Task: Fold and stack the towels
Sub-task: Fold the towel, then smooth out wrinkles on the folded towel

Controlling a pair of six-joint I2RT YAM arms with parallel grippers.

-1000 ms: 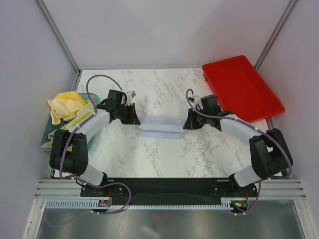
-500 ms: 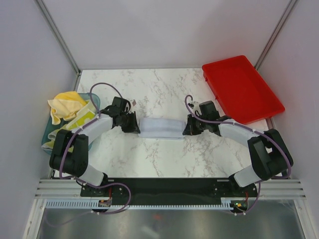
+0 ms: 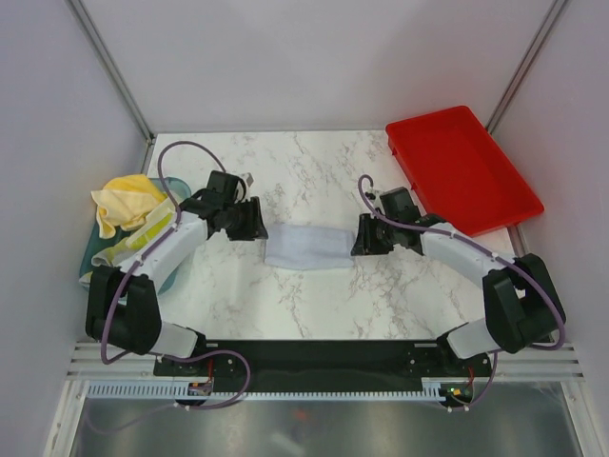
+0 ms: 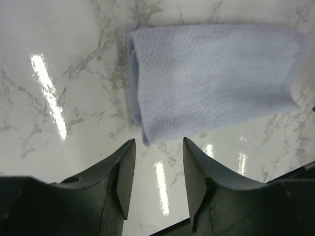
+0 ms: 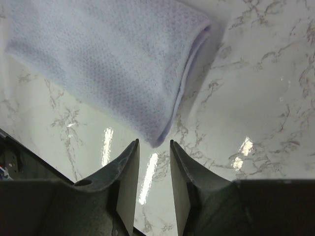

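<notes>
The left gripper (image 4: pixel 158 147) is hovering well above the worktop (image 3: pixel 314 171) with its jaws standing moderately apart and gripping nothing. The near left corner of the blue towel (image 4: pixel 211 73) is lying just beyond its tips. The right gripper (image 5: pixel 153 146) is mirroring it at the towel's other end, its jaws parted more narrowly and also empty, with a towel corner pointing right at the gap but not pinched.

The blue towel is lying flat as a folded rectangle in the middle of the worktop, between the two grippers, its rolled edges facing each of them. The fold on this piece is looking done. The next move is probably calling for one gripper to close on an edge through all the layers, so the fold is not opening while the towel is being carried to a stacking spot.

The yellow towels (image 3: pixel 124 200) are sitting crumpled in the teal basket (image 3: pixel 93 252) at the left edge, awaiting folding. A red tray (image 3: pixel 463 167) is lying at the far right, well apart. Nothing is blocking either arm.
</notes>
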